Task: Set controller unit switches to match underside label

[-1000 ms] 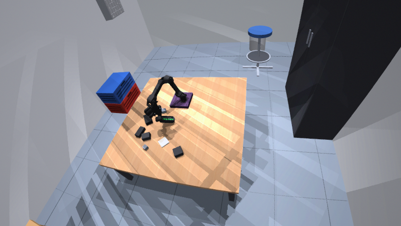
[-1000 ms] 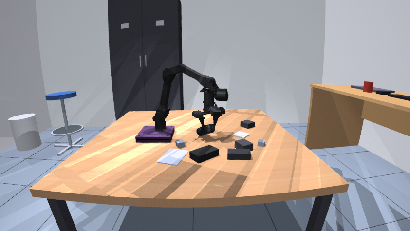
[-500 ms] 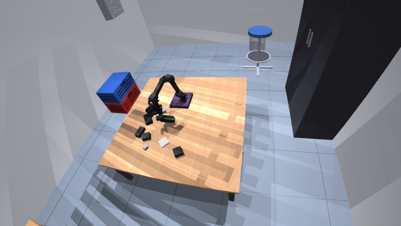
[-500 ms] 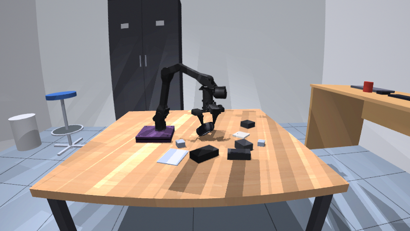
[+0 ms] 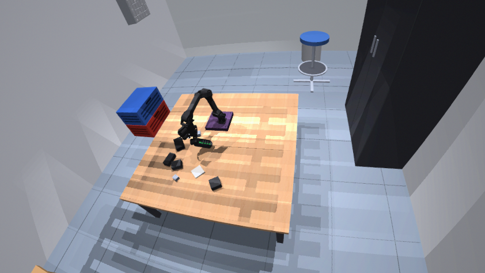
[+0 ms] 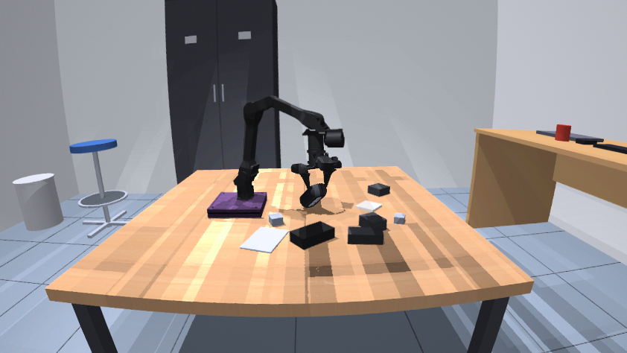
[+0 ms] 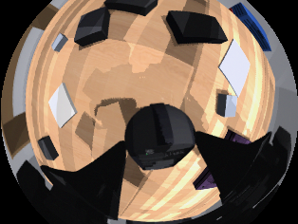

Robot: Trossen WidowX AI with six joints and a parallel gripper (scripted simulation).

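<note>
The dark grey controller unit (image 5: 204, 143) (image 6: 311, 196) (image 7: 158, 125) hangs above the bench (image 5: 257, 169) (image 6: 175, 280), rolled steeply onto its long edge. My gripper (image 5: 194, 139) (image 6: 316, 188) (image 7: 161, 140) is shut on it, with one finger at each end or side. In the top view its switch face shows a row of green parts, too small to read one by one. In the exterior view pale marks show on its lower face, too small to read. The wrist view sees it nearly edge-on, with a green spot and faint white marks; most switches are hidden there.
Dark blocks (image 5: 215, 183) (image 6: 312, 235) (image 7: 196, 27), white plates (image 5: 197, 171) (image 6: 264, 239) (image 7: 62, 105) and small grey cubes (image 5: 175, 177) (image 6: 275, 218) (image 7: 59, 42) lie around below the unit. The purple arm base (image 5: 212, 125) (image 6: 237, 211) stands beside them.
</note>
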